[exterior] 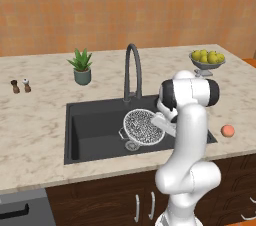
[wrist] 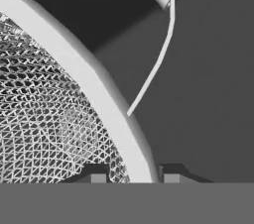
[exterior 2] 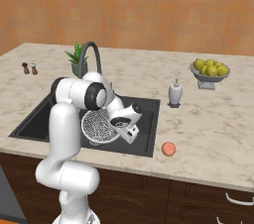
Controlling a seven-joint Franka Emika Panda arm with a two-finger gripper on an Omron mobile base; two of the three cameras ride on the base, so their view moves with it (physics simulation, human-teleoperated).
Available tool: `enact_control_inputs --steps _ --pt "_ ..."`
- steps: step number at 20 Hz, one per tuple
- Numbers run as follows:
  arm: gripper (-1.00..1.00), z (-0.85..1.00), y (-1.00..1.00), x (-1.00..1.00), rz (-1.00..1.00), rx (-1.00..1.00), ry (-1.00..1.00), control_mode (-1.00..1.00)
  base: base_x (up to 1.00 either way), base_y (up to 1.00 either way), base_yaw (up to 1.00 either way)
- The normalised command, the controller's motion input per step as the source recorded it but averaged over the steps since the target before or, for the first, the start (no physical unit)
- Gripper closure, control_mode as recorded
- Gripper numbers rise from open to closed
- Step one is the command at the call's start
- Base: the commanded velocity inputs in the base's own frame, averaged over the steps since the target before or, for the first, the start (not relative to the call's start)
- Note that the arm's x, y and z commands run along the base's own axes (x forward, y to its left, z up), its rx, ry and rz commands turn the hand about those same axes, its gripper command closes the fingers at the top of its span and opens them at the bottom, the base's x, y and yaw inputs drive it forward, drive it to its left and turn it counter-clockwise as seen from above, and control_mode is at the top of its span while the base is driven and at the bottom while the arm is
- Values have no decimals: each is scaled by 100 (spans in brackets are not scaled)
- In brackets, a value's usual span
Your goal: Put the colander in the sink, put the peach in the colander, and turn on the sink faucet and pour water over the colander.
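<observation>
Gripping the colander rim, hand over sink.

Orange wall behind a pale marbled counter — dark wood cabinets with silver handles below; light is even, soft — no hard shadows.

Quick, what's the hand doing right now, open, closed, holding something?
Hand: closed on the colander rim, one fingertip on each side of it, holding it over the sink.
</observation>
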Motion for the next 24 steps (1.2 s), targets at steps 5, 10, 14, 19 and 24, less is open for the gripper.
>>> enact_control_inputs --steps 5,10,14,19,24 --pt "100 0 0 -34 18 0 6 -100 0 0 0" --pt "100 0 25 -18 13 0 2 -100 0 0 0" --pt "100 0 44 0 6 0 0 -100 0 0 0" --pt "100 -10 17 0 2 0 0 -100 0 0 0" --pt "100 -31 11 0 0 0 0 -100 0 0 0"
